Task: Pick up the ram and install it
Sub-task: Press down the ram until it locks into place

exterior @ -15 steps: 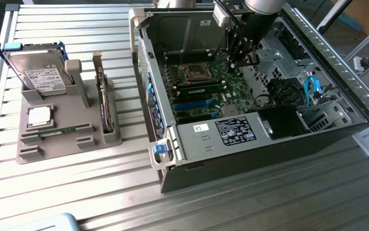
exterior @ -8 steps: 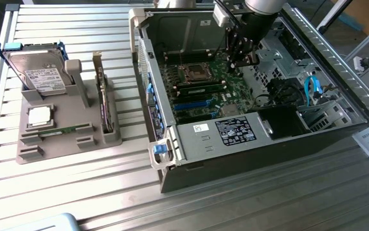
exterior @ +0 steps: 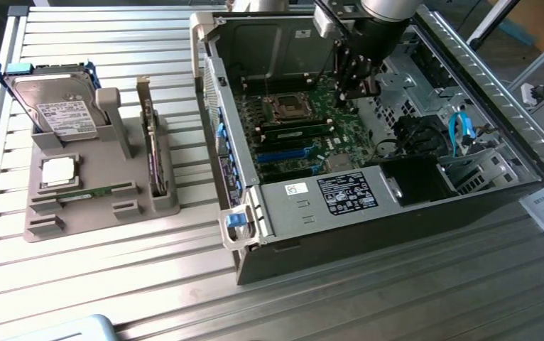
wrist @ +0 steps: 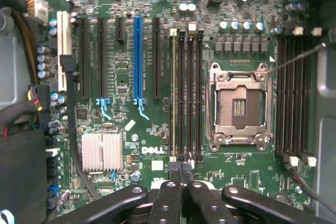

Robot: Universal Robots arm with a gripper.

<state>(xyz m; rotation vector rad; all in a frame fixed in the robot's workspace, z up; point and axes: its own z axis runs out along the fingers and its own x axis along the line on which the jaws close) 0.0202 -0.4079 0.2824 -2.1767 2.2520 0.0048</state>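
Computer case (exterior: pixel 367 206) lies open on its side on a slatted metal table (exterior: pixel 101 284), its motherboard (wrist: pixel 157 66) exposed. The arm reaches down into the case, its upper part cut off at the frame edge. To the exterior view's left, a grey holder tray (exterior: pixel 92 206) carries a hard drive (exterior: pixel 59 106), an upright card (exterior: pixel 149 142) and a silver processor chip (exterior: pixel 57 170). The gripper (wrist: pixel 181 174) hangs closed above the memory slots beside the empty processor socket (wrist: pixel 240 103). The ram (wrist: pixel 173 93) stands edge-on in the slot farthest from the socket, a thin pale strip; whether it is fully seated is hard to make out.
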